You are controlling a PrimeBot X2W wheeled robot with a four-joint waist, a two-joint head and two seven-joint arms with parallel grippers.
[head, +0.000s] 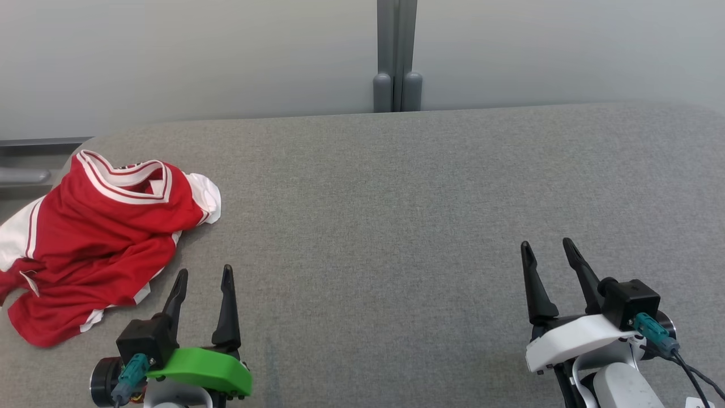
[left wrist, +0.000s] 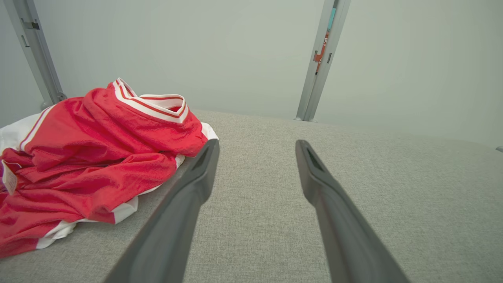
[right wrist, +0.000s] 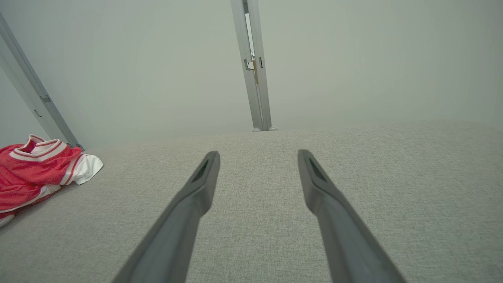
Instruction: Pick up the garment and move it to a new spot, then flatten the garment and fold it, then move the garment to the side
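A crumpled red-and-white garment (head: 96, 238) lies untouched at the far left of the grey table (head: 396, 226), as the left gripper (head: 204, 277) and right gripper (head: 548, 250) wait empty with jaws spread, every step ahead.

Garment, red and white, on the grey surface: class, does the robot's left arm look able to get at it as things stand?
Probably yes. The left gripper stands open just beside the garment, with only bare grey surface between them and nothing lying on the cloth.
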